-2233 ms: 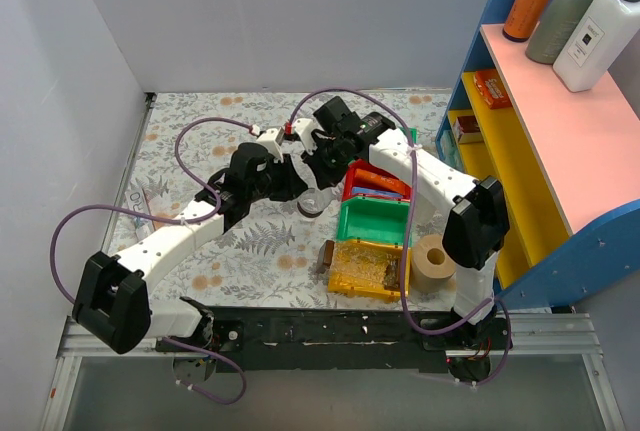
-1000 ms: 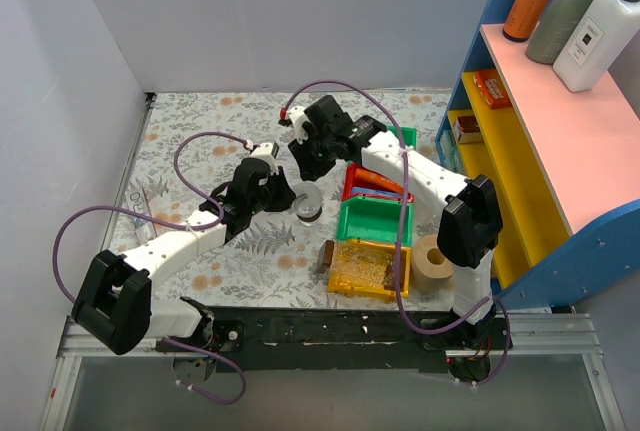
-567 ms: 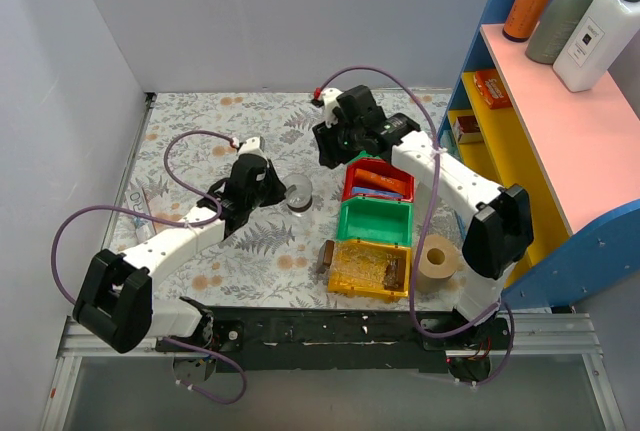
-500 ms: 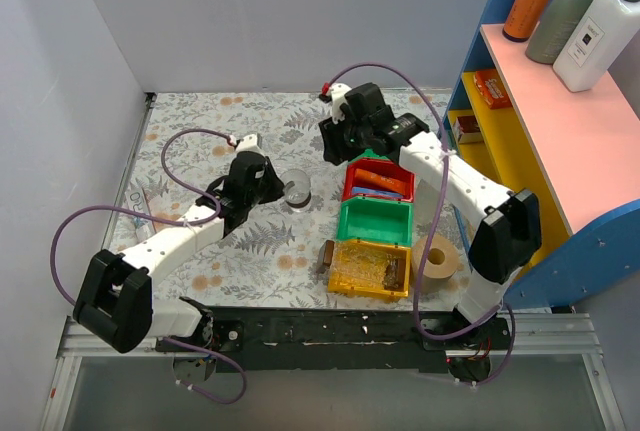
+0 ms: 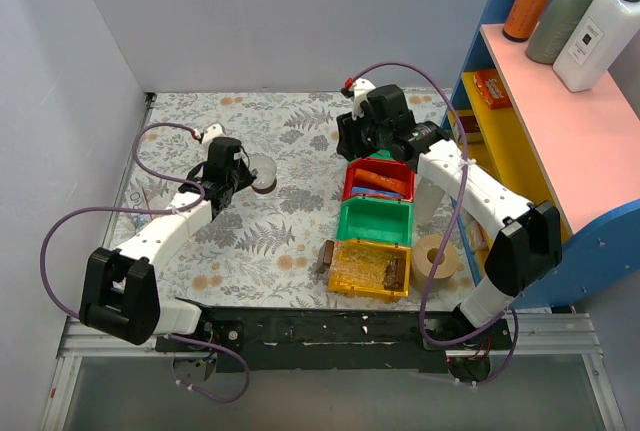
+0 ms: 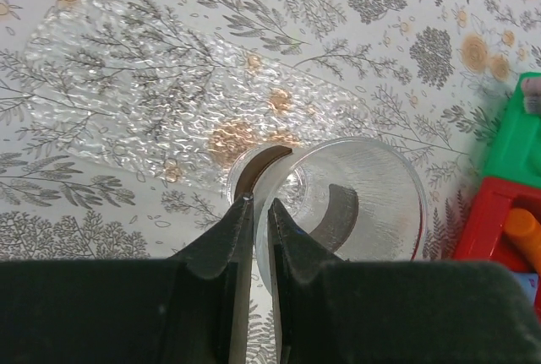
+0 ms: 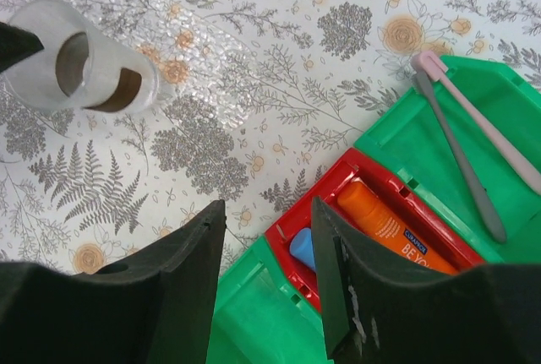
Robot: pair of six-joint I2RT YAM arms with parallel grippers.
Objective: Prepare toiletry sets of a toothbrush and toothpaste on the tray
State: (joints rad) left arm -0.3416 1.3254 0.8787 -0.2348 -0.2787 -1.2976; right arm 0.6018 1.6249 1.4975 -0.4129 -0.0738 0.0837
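Note:
My right gripper (image 7: 266, 254) hangs open over the near corner of the red bin (image 7: 338, 180). In that bin, the blue toothpaste (image 7: 302, 248) shows one end beside an orange tube (image 7: 397, 229). A grey toothbrush (image 7: 461, 153) and a pink one (image 7: 499, 140) lie in the far green bin (image 7: 397, 119). The tray (image 5: 345, 261), clear with brown end pieces, sits at the front over the yellow bin. My left gripper (image 6: 258, 203) is shut on the rim of a clear plastic cup (image 6: 372, 195), held just left of the table's middle.
A green bin (image 5: 375, 221) sits between the red bin and the yellow one. A clear textured sheet (image 6: 169, 102) lies on the floral cloth. A tape roll (image 5: 436, 256) stands by the blue shelf (image 5: 520, 151), which carries bottles and small boxes. A wall closes the left side.
My left arm has carried the clear cup from the table's middle to just left of it. My right gripper has opened and drawn back to the right, above the red bin.

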